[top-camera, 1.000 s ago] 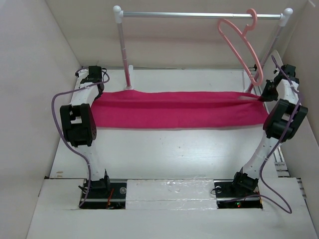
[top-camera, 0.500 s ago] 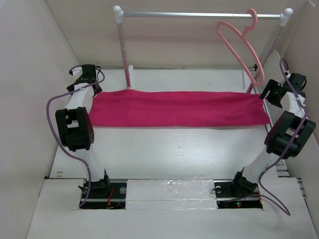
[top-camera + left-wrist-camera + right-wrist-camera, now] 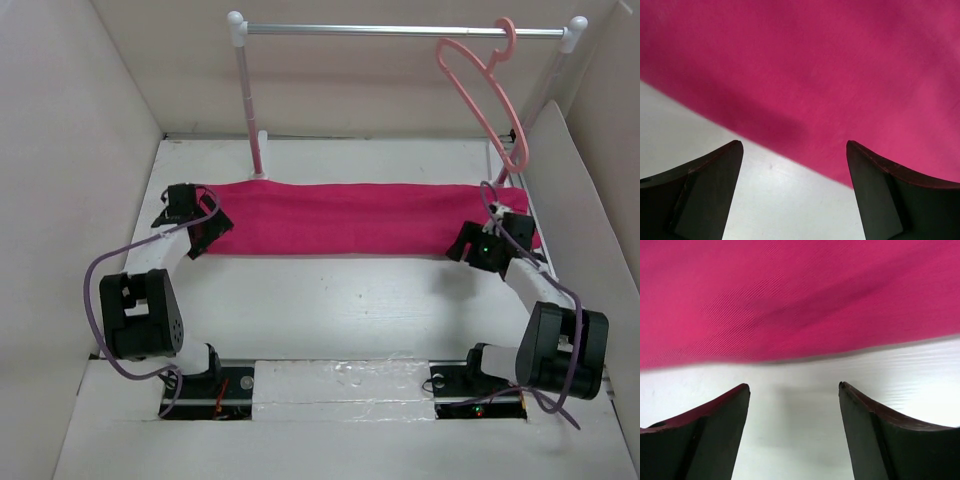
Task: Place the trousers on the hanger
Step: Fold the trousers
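The magenta-pink trousers (image 3: 370, 218) lie flat in a long folded strip across the far half of the table. The pale-pink hanger (image 3: 487, 92) hangs by its hook from the rail at the right, above the strip's right end. My left gripper (image 3: 207, 232) is low at the strip's near left corner, open; the left wrist view shows bare table between its fingers (image 3: 710, 190) and the trousers (image 3: 830, 75) just beyond. My right gripper (image 3: 472, 246) is open at the near edge close to the right end, and its fingers (image 3: 880, 440) frame bare table in front of the cloth (image 3: 790, 300).
A white-and-silver garment rail (image 3: 380, 31) spans the back on two posts (image 3: 248, 110). Pale walls close in on the left, back and right. The white table (image 3: 340, 300) runs from the trousers to the arm bases at the near edge.
Both grippers have let go of the trousers' ends and opened. Both arms moved inward and toward the near edge of the strip, which now lies flat.
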Controlling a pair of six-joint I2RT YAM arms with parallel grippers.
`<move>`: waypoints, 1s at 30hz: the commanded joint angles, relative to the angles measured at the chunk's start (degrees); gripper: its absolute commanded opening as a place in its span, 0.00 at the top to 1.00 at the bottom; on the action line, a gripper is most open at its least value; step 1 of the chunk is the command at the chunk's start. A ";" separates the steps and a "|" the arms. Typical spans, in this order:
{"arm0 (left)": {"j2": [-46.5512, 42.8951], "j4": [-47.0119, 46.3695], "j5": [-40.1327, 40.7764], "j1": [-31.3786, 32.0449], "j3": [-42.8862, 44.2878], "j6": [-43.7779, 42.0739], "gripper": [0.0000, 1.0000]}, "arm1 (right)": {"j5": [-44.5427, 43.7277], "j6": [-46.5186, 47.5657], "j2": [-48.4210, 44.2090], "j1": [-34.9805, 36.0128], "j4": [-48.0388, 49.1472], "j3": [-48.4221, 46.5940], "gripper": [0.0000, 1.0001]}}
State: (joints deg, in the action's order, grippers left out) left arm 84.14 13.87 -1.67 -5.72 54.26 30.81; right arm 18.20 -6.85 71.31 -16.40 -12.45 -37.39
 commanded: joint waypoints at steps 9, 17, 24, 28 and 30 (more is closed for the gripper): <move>-4.67 -1.22 0.27 -6.15 -4.11 4.96 0.22 | 5.45 -8.89 8.32 11.21 19.14 4.17 0.25; 0.63 -4.65 7.47 -5.09 7.07 7.60 0.76 | 4.30 -3.70 7.00 14.37 12.99 1.01 0.67; 26.67 7.74 12.04 -3.78 33.24 3.30 0.79 | 4.66 2.98 5.95 20.00 7.18 -1.89 0.84; 32.49 9.51 10.73 -3.78 37.23 2.50 0.58 | 0.88 5.27 8.57 25.01 1.30 -6.11 0.32; 32.50 8.55 8.54 -3.78 35.32 3.03 0.58 | 1.13 2.65 9.63 25.02 4.43 -4.64 0.21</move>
State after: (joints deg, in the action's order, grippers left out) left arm 118.91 18.83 7.55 -9.63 88.82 34.74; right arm 20.88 -4.49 79.83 7.90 -8.10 -40.45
